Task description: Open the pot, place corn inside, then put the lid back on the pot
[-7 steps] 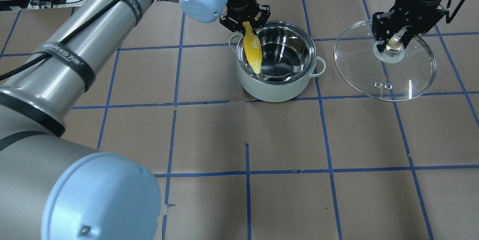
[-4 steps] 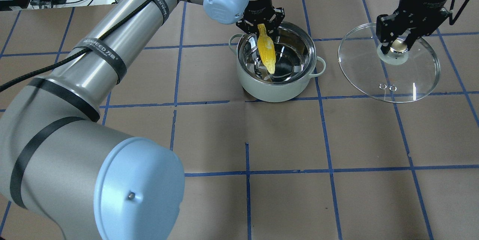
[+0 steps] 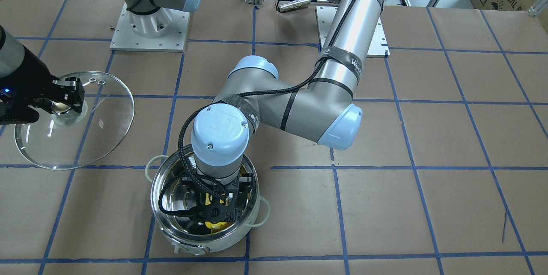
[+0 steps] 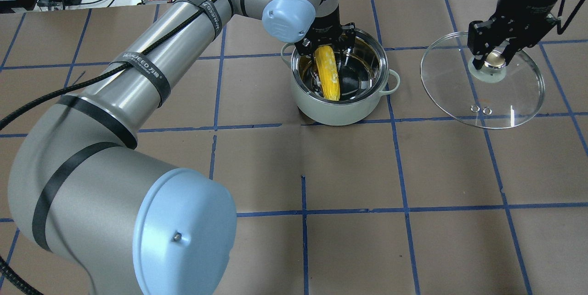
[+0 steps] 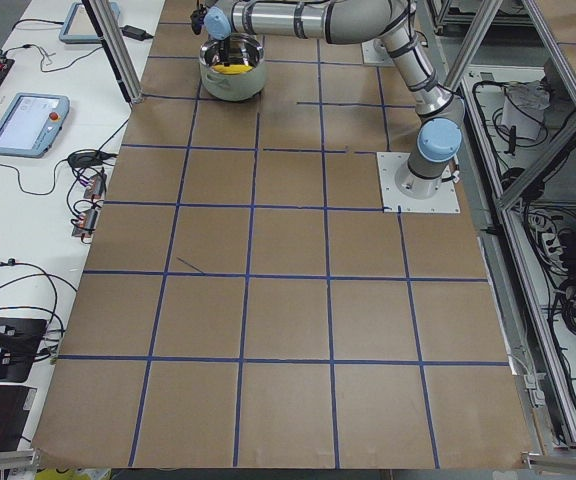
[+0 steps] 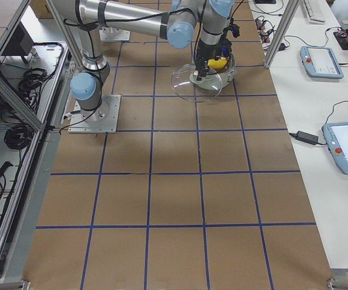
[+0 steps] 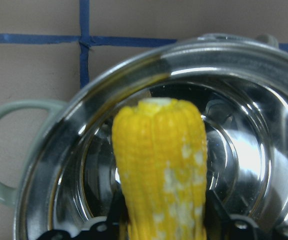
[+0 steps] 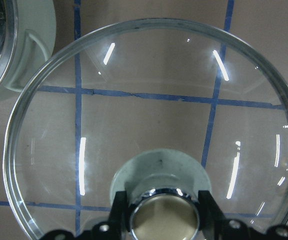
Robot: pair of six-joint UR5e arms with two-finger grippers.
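Note:
The pot [image 4: 340, 111] stands open at the table's far middle, with pale green handles [image 4: 394, 80]. My left gripper [image 4: 324, 49] is lowered into the pot [image 3: 214, 245] and is opening around the yellow corn [image 4: 329, 74], which points down into the steel bowl. In the left wrist view the corn [image 7: 161, 165] fills the centre above the pot's shiny inside [image 7: 249, 155]. My right gripper [image 4: 492, 56] is shut on the knob of the glass lid [image 4: 514, 97] and holds it to the right of the pot. The lid [image 8: 149, 100] and its knob [image 8: 163, 217] show in the right wrist view.
The table is brown paper with a blue tape grid [image 4: 303, 212]. My left arm [image 4: 138, 79] stretches across the left half of the overhead view. Both arm bases [image 3: 150, 26] stand at the robot's side. Tablets and cables [image 6: 322, 60] lie on side benches.
My left gripper has moved right and down with the corn, from the pot's left rim into the bowl. My right gripper has carried the lid slightly further right.

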